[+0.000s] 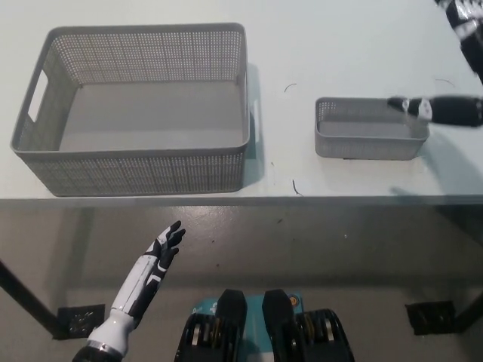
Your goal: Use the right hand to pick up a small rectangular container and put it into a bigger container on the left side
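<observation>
Over small basket [369, 130], right hand [441, 109] (spread, empty)

Right robot hand [453, 60] above small basket [370, 130]

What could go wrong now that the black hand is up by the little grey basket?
The black right hand hangs over the right end of the small grey mesh basket, so an off-centre grip could tip it. A push might slide the basket toward the white table's nearby front edge. It must also clear the tall wall of the large grey mesh basket.
</observation>
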`<action>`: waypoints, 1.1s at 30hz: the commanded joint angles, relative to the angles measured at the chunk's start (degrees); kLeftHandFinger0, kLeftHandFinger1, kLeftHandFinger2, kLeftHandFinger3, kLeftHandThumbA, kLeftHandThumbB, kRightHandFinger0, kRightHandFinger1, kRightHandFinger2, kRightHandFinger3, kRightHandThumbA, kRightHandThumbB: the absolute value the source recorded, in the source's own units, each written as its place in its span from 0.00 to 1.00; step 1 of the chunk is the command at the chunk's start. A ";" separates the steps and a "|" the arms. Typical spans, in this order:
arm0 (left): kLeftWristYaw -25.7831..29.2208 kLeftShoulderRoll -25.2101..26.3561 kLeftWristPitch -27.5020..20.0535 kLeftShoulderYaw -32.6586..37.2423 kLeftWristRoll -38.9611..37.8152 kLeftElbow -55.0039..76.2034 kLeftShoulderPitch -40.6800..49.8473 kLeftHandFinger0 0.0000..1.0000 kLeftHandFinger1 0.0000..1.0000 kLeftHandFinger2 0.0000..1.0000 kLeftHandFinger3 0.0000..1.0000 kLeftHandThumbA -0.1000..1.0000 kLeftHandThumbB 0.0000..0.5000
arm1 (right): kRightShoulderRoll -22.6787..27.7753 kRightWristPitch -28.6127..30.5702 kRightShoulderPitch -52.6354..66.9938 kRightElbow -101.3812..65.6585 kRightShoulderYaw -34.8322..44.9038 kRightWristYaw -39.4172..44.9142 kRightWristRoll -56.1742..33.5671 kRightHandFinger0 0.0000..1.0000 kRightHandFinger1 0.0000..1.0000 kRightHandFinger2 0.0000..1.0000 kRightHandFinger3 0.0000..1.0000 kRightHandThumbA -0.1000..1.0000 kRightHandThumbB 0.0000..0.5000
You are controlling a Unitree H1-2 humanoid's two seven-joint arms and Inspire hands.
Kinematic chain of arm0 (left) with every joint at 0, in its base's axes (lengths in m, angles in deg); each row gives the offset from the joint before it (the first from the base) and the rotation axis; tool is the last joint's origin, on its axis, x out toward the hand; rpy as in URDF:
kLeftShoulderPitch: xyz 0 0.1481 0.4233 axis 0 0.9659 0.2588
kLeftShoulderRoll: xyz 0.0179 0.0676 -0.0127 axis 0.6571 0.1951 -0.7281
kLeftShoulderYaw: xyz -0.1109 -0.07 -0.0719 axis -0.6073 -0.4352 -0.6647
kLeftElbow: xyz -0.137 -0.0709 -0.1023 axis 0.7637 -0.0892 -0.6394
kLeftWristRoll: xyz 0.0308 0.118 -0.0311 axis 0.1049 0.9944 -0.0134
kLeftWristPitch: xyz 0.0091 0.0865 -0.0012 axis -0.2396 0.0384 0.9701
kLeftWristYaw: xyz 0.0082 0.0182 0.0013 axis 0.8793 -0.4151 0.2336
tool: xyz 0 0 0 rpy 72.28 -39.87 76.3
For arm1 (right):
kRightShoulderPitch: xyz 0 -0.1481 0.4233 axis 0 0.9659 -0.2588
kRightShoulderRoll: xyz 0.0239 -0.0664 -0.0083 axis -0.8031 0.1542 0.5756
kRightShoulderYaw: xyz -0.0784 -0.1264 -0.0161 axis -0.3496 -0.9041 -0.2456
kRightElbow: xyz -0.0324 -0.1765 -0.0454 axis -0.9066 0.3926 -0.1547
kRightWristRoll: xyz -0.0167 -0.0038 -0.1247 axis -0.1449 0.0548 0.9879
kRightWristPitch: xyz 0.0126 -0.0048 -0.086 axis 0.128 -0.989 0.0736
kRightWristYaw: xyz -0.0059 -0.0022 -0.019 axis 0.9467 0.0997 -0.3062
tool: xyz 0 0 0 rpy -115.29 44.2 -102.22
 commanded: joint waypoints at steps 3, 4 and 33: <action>-1.79 1.92 -3.48 -0.09 -0.64 2.53 0.12 1.00 1.00 1.00 1.00 1.00 0.57 | 3.18 -15.25 -13.22 9.59 -5.36 13.76 3.03 1.00 1.00 1.00 1.00 1.00 0.90; -1.87 1.90 -3.45 -0.10 -0.75 2.58 0.15 1.00 1.00 1.00 1.00 1.00 0.57 | 3.20 -15.60 -13.92 10.76 -6.13 14.25 3.20 1.00 1.00 1.00 1.00 1.00 0.91; -1.70 2.66 -2.83 -0.42 -0.10 3.41 1.61 1.00 1.00 1.00 1.00 1.00 0.49 | -2.24 -14.32 -41.33 48.69 -25.25 34.31 3.28 1.00 1.00 1.00 1.00 1.00 0.95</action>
